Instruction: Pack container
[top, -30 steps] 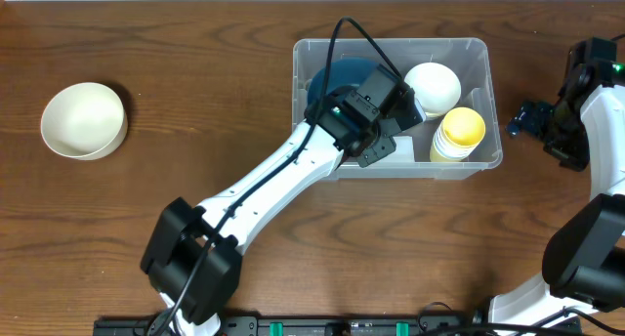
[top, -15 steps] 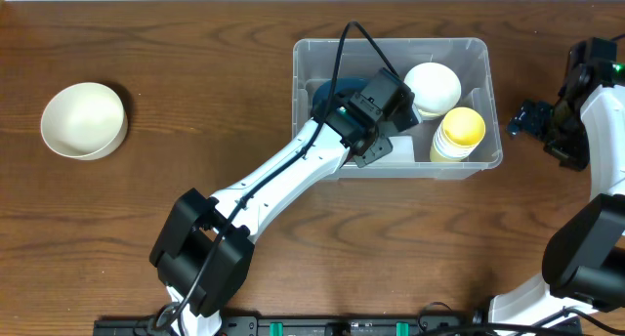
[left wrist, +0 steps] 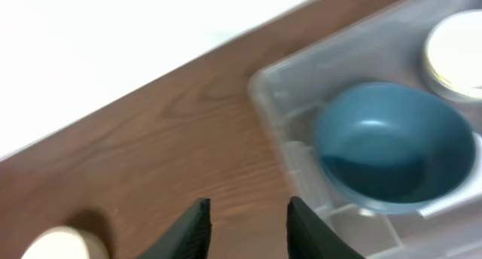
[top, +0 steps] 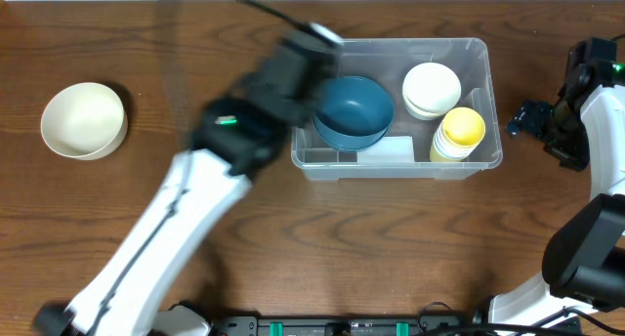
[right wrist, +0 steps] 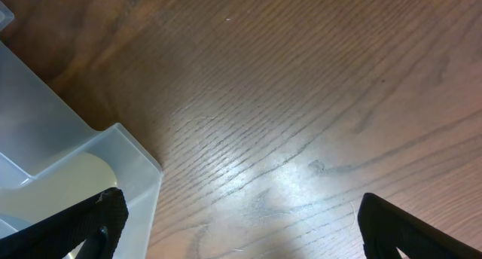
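Observation:
The container (top: 479, 53) is a clear plastic bin at the back right of the table. Inside it lie a blue bowl (top: 354, 109), a white bowl (top: 432, 87) and stacked yellow cups (top: 459, 129). My left gripper (top: 298, 67) shows as a blur over the bin's left rim. In the left wrist view it (left wrist: 248, 206) is open and holds nothing, hanging above bare wood beside the container (left wrist: 263, 86) and the blue bowl (left wrist: 392, 146). My right gripper (top: 532, 116) stands wide open just right of the bin, with its jaws (right wrist: 241, 221) over bare table by the container's corner (right wrist: 128, 161).
A cream bowl (top: 84, 119) sits alone at the far left of the wooden table, and it shows at the lower left (left wrist: 53, 244) of the left wrist view. The table's back edge runs just behind the bin.
The left gripper has let go of the blue bowl and swung up and left out of the container. The bowl now lies uncovered inside. The right arm has not moved.

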`<state>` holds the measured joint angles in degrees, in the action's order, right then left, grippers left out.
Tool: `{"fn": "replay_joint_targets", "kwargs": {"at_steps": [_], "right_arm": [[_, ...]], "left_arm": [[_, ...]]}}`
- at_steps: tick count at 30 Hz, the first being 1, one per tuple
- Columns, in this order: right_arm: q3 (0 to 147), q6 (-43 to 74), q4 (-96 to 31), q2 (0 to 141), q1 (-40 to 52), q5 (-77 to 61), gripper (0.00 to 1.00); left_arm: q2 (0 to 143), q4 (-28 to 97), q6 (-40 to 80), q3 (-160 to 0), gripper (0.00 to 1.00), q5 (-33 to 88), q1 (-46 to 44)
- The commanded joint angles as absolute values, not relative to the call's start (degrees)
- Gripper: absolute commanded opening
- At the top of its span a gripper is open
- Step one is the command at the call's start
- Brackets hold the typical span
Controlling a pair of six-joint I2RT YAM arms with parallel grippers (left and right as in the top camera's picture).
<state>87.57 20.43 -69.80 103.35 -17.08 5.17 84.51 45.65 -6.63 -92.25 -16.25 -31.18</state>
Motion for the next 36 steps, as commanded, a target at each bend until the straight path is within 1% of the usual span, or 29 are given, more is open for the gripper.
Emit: {"fn": "replay_joint_targets", "kwargs": {"at_steps": [1, 2, 4, 5, 10, 16, 24, 33, 34, 36], "right_arm": [[87.5, 21.2, -69.8, 103.2, -17.2, 5.6, 0.99], [87.5, 21.2, -69.8, 103.2, -17.2, 5.6, 0.99], [87.5, 21.2, -69.8, 103.2, -17.2, 5.6, 0.99], [87.5, 21.2, -69.8, 103.2, -17.2, 5.6, 0.99], [87.5, 21.2, -69.8, 103.2, -17.2, 5.6, 0.99], [87.5, 21.2, -69.8, 103.2, -17.2, 5.6, 0.99], [87.5, 21.2, -69.8, 103.2, -17.2, 5.6, 0.99], [87.5, 21.2, -69.8, 103.2, -17.2, 5.6, 0.99], [87.5, 21.2, -69.8, 103.2, -17.2, 5.6, 0.99], [87.5, 21.2, -69.8, 103.2, -17.2, 5.6, 0.99]], "left_arm": [[83.6, 47.9, -1.8, -92.9, 0.27, -6.5, -26.6], [83.8, 48.8, -1.8, -92.9, 0.21, -2.3, -25.6], [85.1, 50.4, -1.8, -92.9, 0.06, 2.6, -24.8], [85.6, 50.8, -1.8, -92.9, 0.06, 3.4, -24.8], [90.3, 51.9, -3.5, -92.9, 0.06, 7.1, -27.7], [95.6, 52.7, -5.1, -92.9, 0.06, 6.9, -31.8], [100.8, 54.0, -5.1, -92.8, 0.06, 6.9, -32.1], [103.0, 53.2, -5.8, -92.8, 0.06, 6.9, -32.2], [103.0, 53.0, -5.8, -92.8, 0.04, 6.9, -32.2], [103.0, 52.3, -6.0, -92.7, 0.06, 6.9, -32.2]]}}
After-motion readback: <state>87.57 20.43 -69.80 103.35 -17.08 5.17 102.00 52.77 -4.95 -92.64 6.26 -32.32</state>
